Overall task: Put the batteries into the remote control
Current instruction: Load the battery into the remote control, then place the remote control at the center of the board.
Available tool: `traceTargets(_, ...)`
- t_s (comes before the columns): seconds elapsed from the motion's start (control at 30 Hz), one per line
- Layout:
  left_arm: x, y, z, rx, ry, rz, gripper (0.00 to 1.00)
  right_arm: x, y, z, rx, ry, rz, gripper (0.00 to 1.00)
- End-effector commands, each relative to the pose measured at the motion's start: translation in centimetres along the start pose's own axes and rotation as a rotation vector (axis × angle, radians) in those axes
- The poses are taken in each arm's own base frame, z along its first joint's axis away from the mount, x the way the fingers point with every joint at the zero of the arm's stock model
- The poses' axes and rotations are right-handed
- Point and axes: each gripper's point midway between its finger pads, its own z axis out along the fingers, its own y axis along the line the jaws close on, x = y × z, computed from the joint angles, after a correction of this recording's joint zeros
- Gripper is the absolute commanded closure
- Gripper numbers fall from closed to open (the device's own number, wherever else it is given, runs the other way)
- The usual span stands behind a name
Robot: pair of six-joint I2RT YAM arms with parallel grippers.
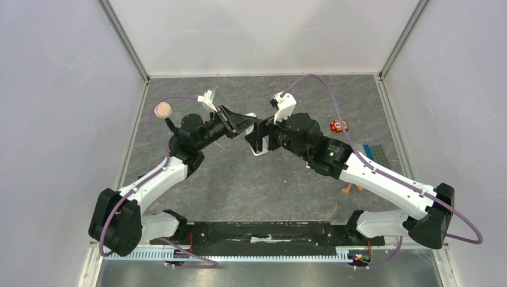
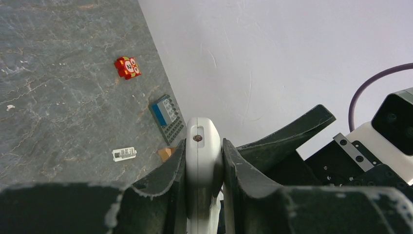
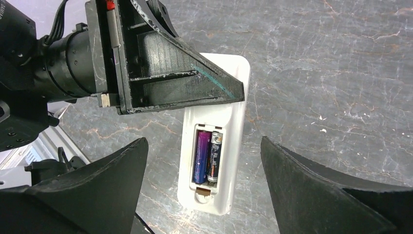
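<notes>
The left gripper point(image 2: 204, 145) was shut tight on the remote control point(image 3: 234, 127), with one finger on each side of the slim white bar, and it held the bar up above the table point(image 3: 341, 73). In the right wrist view the back of the remote faced the camera, and its little bay had no lid on it. Two batteries point(image 3: 206, 156) lay side by side in the bay, a purple one and a darker one, and they filled it. The right gripper point(image 3: 203, 141) hung right over that bay with its jaws spread wide, one on each side of the remote and not touching it, and it had nothing in it. So the loading step looked almost done, as both batteries seemed to be in their place. I could not tell if they were pushed all the way down or if they faced the right way. The next move would likely be a soft push to seat them, or a trip to get the lid. A small white piece point(image 2: 124, 154) lay flat on the table near the blue ridged box point(image 2: 167, 113), well apart from the red block point(image 2: 127, 67). It might be that lid, but it was too small to be sure. Picking it up would call for a careful pinch.
</notes>
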Motion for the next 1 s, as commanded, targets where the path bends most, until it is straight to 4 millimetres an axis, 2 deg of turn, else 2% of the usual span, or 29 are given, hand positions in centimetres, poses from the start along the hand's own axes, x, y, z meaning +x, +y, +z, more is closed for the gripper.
traceTargets(0.0, -1.4, -2.7, 0.0, 0.062, -0.039, 0.068, 0.98, -1.1, -0.1, 0.2, 0.006, -0.045, -0.034, 0.12)
traceTargets(0.27, -1.4, -2.6, 0.1, 0.060, -0.038, 0.062, 0.98, 1.5, -0.1, 1.9, -0.002, 0.059, -0.094, 0.13)
traceTargets(0.37, -1.4, -2.5, 0.1, 0.057, -0.037, 0.060, 0.98, 2.0, -0.1, 2.3, -0.005, 0.081, -0.102, 0.16)
traceTargets(0.43, -1.3, -2.4, 0.1, 0.055, -0.037, 0.059, 0.98, 2.3, -0.1, 2.6, 0.000, 0.095, -0.103, 0.23)
traceTargets(0.6, -1.1, -1.9, 0.1, 0.038, -0.033, 0.055, 0.97, 2.8, -0.6, 2.9, 0.029, 0.111, -0.101, 0.49)
traceTargets(0.63, -1.0, -1.7, 0.1, 0.033, -0.030, 0.056, 0.94, 2.9, -0.8, 2.9, 0.036, 0.113, -0.105, 0.52)
traceTargets(0.7, -1.0, -1.3, 0.0, 0.017, -0.027, 0.063, 0.81, 3.2, -1.2, 2.9, 0.051, 0.124, -0.118, 0.57)
traceTargets(0.73, -0.8, -1.0, 0.0, 0.004, -0.021, 0.068, 0.67, 3.5, -1.5, 2.9, 0.061, 0.131, -0.127, 0.59)
traceTargets(0.8, -0.7, -0.3, -0.3, -0.029, -0.019, 0.087, 0.52, 3.9, -2.0, 2.8, 0.077, 0.141, -0.153, 0.61)
traceTargets(0.83, -0.7, 0.3, -0.4, -0.059, -0.018, 0.101, 0.36, 4.2, -2.4, 2.8, 0.084, 0.148, -0.171, 0.62)
traceTargets(0.9, -0.7, 1.4, -1.1, -0.126, -0.025, 0.130, 0.30, 5.0, -3.3, 2.5, 0.103, 0.170, -0.229, 0.63)
traceTargets(0.97, -0.7, 2.6, -1.9, -0.200, -0.031, 0.164, 0.27, 6.3, -4.6, 2.2, 0.109, 0.202, -0.288, 0.64)
